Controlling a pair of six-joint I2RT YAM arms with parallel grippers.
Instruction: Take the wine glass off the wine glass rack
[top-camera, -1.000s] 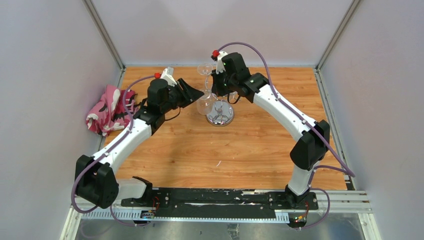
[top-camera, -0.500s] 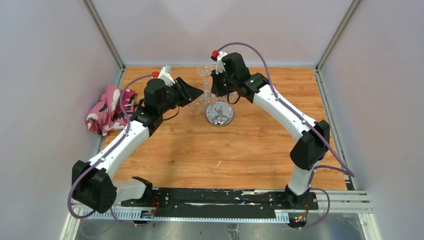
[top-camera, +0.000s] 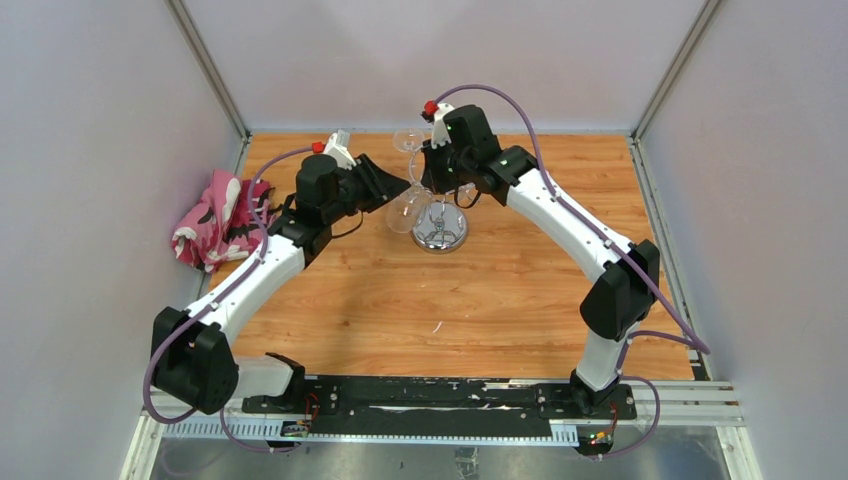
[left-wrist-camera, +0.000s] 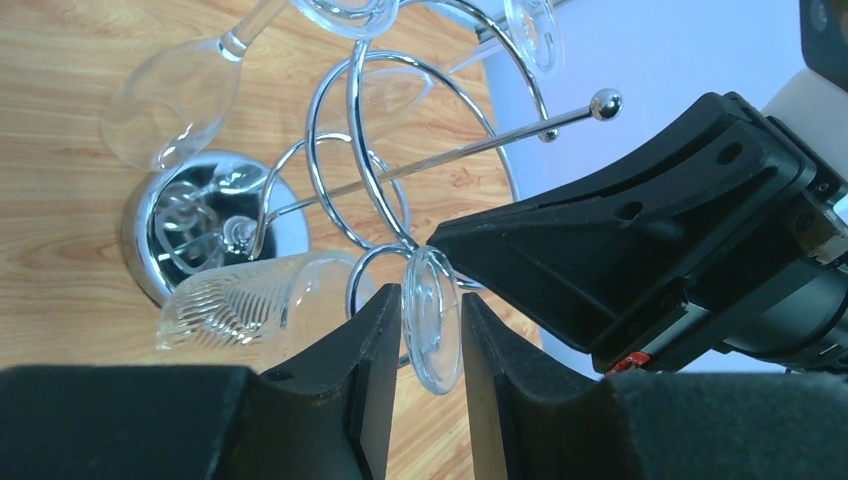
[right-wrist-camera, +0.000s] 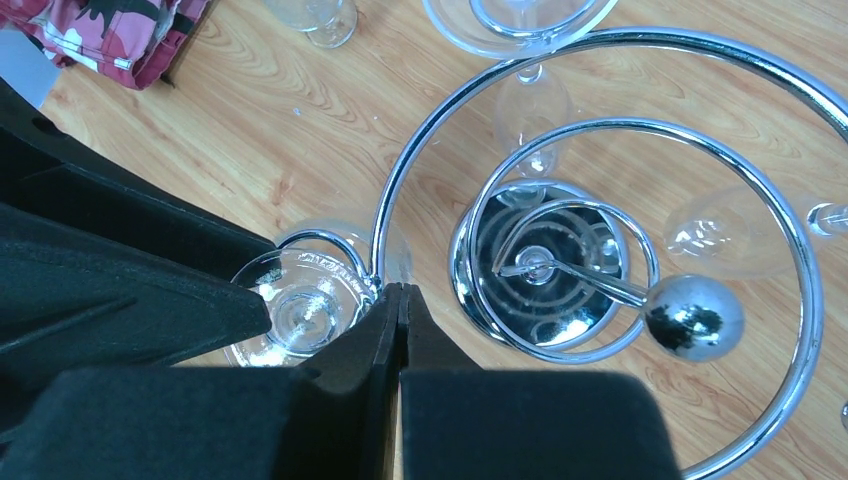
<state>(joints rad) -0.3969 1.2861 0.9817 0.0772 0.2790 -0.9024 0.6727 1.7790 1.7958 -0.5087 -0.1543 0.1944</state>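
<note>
With the wine glass (left-wrist-camera: 225, 300) being clamped at its foot by the left gripper (left-wrist-camera: 428, 305) and the wine glass rack (right-wrist-camera: 693, 317) pinched by the right gripper (right-wrist-camera: 399, 300), a level leftward withdrawal was required.

No readable text, label, brand, number or sign shows on anything in the overhead view or in either of the two wrist views

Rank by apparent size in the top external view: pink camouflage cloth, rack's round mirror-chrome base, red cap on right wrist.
Largest first:
pink camouflage cloth
round mirror-chrome base
red cap on right wrist, clearly smallest
</note>
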